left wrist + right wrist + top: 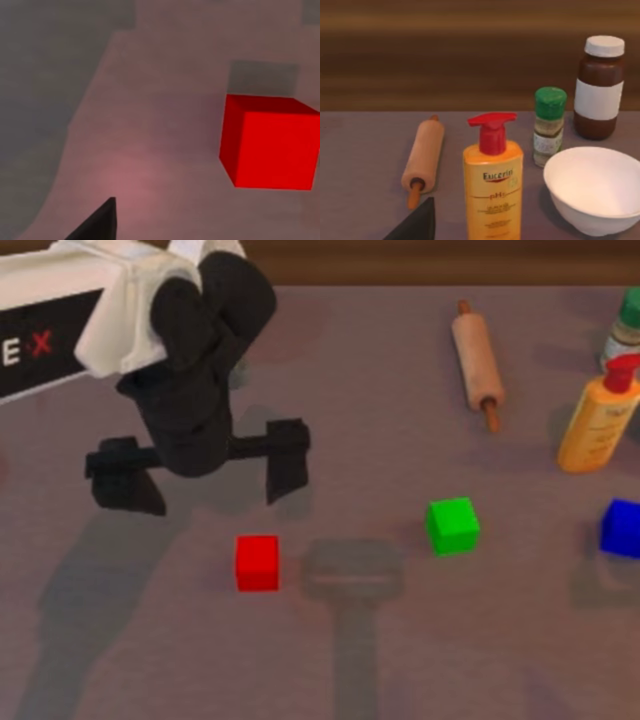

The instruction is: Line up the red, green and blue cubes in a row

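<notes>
Left gripper (196,472): fingers spread wide, holding nothing, hovering just behind the red cube (258,562) at table (400,660) centre-left. Green cube (452,526): right of the red, well apart from it. Blue cube (622,528): at the right edge, near the orange pump bottle (597,420); right gripper unseen.

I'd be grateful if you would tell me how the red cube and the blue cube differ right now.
The red cube is bright red; the blue cube is deep blue. The red cube sits left of centre on the table, close to the open left gripper, while the blue cube sits at the top view's right edge, partly cut off, beyond the green cube. Both appear the same size, rest flat, and are ungripped.
</notes>
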